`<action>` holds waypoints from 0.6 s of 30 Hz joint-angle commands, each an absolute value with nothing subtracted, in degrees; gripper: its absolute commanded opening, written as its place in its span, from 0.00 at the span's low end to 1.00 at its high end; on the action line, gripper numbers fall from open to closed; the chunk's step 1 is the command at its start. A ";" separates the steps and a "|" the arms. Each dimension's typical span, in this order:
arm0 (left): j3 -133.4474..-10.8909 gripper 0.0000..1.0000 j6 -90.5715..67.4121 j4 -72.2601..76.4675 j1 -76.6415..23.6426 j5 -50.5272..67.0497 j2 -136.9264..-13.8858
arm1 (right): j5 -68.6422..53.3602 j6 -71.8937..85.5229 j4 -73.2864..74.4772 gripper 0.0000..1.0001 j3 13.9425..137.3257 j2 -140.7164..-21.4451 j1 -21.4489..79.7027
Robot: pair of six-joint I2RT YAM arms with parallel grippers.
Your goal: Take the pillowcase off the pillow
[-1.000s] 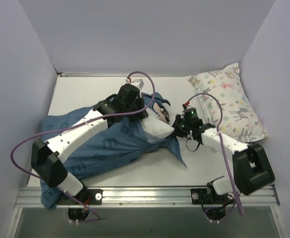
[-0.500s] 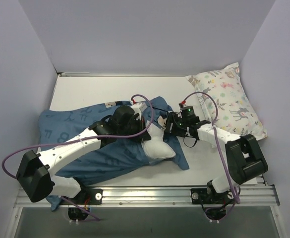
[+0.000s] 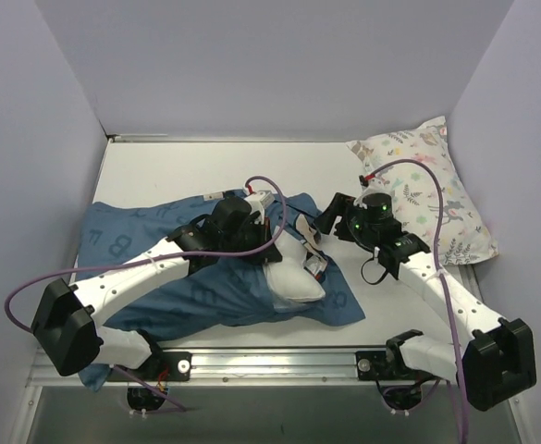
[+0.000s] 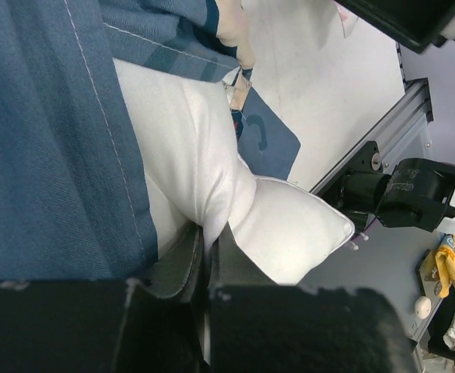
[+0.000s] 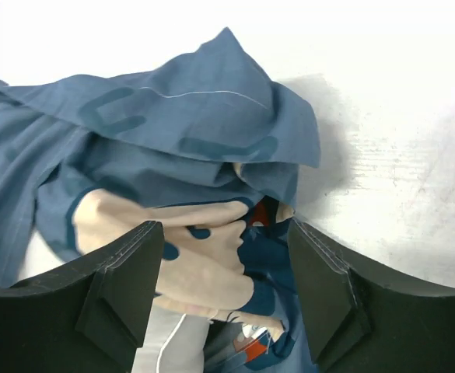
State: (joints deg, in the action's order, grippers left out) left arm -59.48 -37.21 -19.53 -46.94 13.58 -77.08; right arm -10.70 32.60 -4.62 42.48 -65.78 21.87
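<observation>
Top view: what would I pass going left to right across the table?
Pillowcase → pillow corner poking out of it → patterned pillow at the far right.

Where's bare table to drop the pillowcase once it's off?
Widest: the far strip of table between the back wall and the pillowcase, left of the patterned pillow. Smaller: the near-right patch between pillowcase hem and right arm. Crowded: the centre, around the plain pillow.

Pale lavender panel walls (image 3: 279,65) box in a white flat tabletop (image 3: 178,166). Silver aluminium rail (image 3: 279,365) along near edge.
</observation>
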 commanded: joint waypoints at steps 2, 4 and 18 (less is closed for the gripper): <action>-62.40 0.00 -36.47 -19.07 -47.11 15.20 -77.52 | -9.67 28.84 -5.35 0.69 42.45 -62.32 24.78; -62.84 0.00 -36.39 -19.07 -47.20 15.29 -77.78 | -9.67 26.38 -5.63 0.72 43.85 -62.66 28.54; -64.25 0.00 -35.16 -20.83 -48.16 18.54 -74.97 | 1.85 24.43 1.93 0.22 59.84 -85.14 27.17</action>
State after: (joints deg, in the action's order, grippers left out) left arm -60.90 -36.53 -20.80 -47.11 14.24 -77.84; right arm -4.21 23.90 -0.93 55.42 -81.73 31.40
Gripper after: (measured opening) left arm 0.034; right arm 0.262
